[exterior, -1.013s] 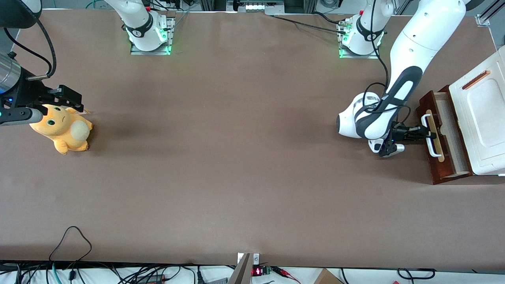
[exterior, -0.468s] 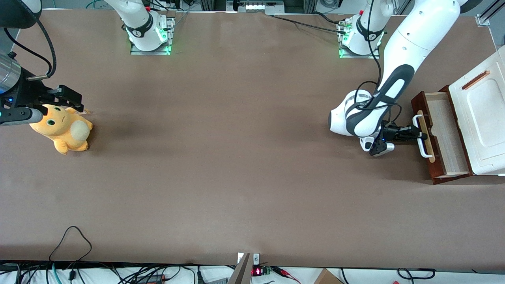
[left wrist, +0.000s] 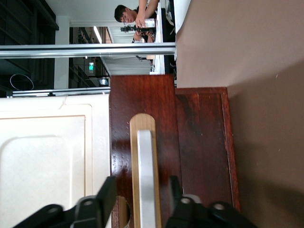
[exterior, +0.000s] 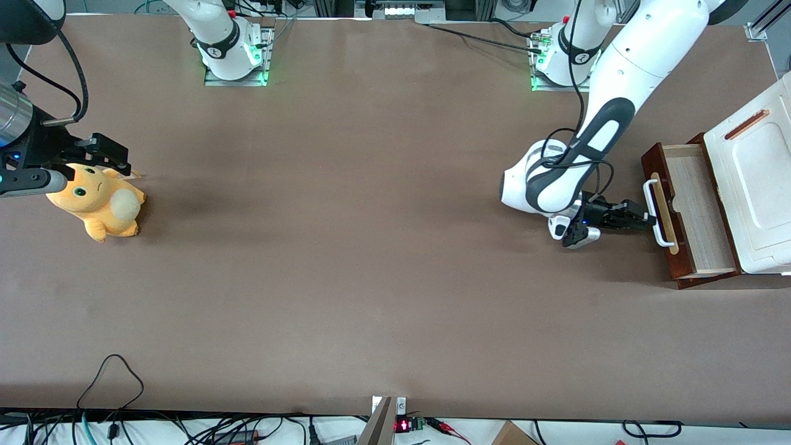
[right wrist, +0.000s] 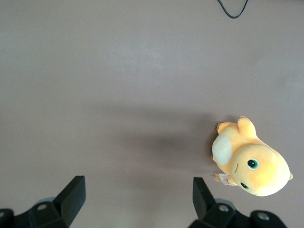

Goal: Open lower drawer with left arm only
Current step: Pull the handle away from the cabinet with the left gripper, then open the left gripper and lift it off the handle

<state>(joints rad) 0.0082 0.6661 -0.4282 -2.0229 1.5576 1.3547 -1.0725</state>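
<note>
I see the lower drawer [exterior: 686, 216] pulled well out from under the white box top [exterior: 757, 185], light wood inside showing, at the working arm's end of the table. My left arm's [exterior: 618, 99] gripper [exterior: 642, 220] sits at the white loop handle [exterior: 654, 213] — fingers [left wrist: 107, 192] spread, straddling the handle bar, not pinching it. Orange plush toy [exterior: 99, 204] far off at 9 o'clock, by the parked arm.

Glossy white left arm [exterior: 624, 74], black inlays, black tool [exterior: 642, 220].
</note>
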